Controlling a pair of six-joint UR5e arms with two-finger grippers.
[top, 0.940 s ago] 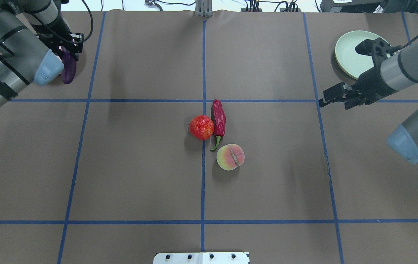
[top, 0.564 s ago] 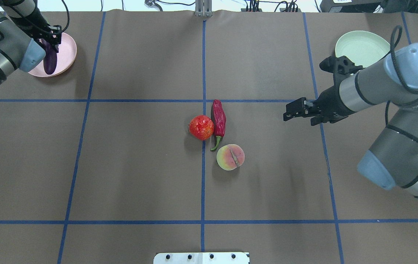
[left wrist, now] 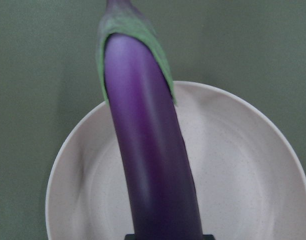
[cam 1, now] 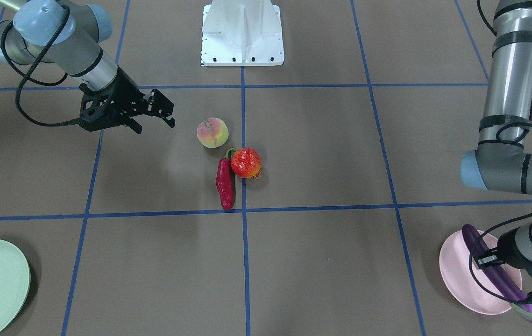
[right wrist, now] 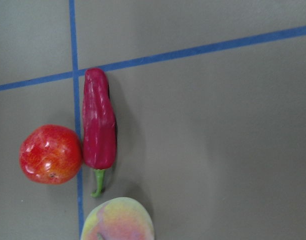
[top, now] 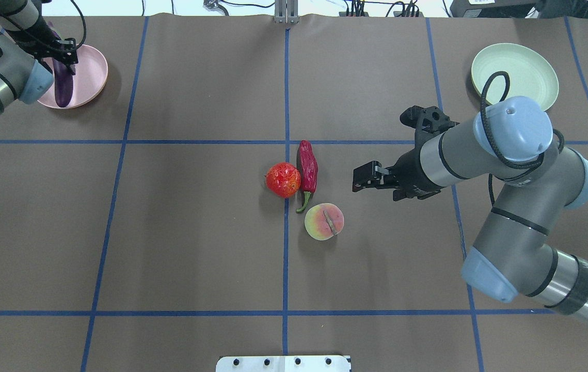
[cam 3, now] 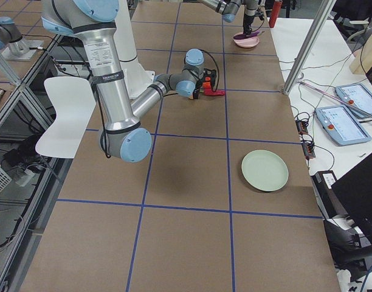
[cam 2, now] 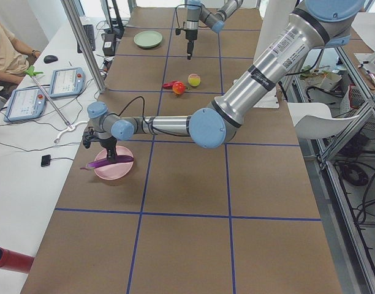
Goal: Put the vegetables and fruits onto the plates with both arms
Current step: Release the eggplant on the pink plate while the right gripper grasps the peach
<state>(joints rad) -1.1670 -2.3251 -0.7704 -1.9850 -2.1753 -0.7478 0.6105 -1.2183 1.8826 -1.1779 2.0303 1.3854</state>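
My left gripper (top: 59,56) is opening to let go of the purple eggplant (top: 63,87), which lies across the pale pink plate (top: 92,72) at the far left; in the left wrist view the eggplant (left wrist: 148,150) runs over the plate (left wrist: 253,170), with its green cap past the rim. My right gripper (top: 356,182) is open and empty, above the table just right of the fruit. The dark-red chili (top: 307,168), the red-orange pomegranate (top: 283,180) and the peach (top: 324,221) lie close together at the table's centre. They also show in the right wrist view: chili (right wrist: 98,120), pomegranate (right wrist: 50,154), peach (right wrist: 118,222). The mint green plate (top: 513,70) is at the far right, with nothing on it.
The white base block (cam 1: 242,32) stands at the robot's edge of the table. Blue tape lines cross the brown table cover. An operator and tablets (cam 2: 65,82) are beside the table's far side.
My right arm swung left from the green plate to just right of the centre fruit. My left arm carried the eggplant back over the pink plate.
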